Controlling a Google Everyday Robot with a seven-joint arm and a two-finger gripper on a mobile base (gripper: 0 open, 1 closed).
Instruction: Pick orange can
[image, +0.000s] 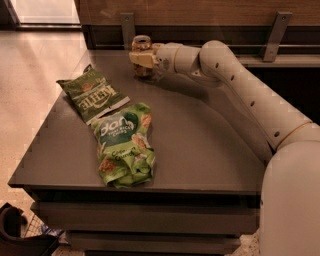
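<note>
The orange can (141, 43) stands upright at the back of the grey table (200, 145), near the wooden wall. It has an orange-brown body and a silver top rim. My gripper (142, 60) reaches in from the right on the white arm and sits at the can's middle. Its pale fingers (138, 58) clasp the can's body and hide its midsection. Only the can's top and its foot show. The can's foot still looks to be on the table.
Two green snack bags lie on the left half of the table: a dark one (92, 94) behind and a bright one (125, 145) in front. A wooden wall with metal brackets (127, 27) runs behind the table. The floor lies to the left.
</note>
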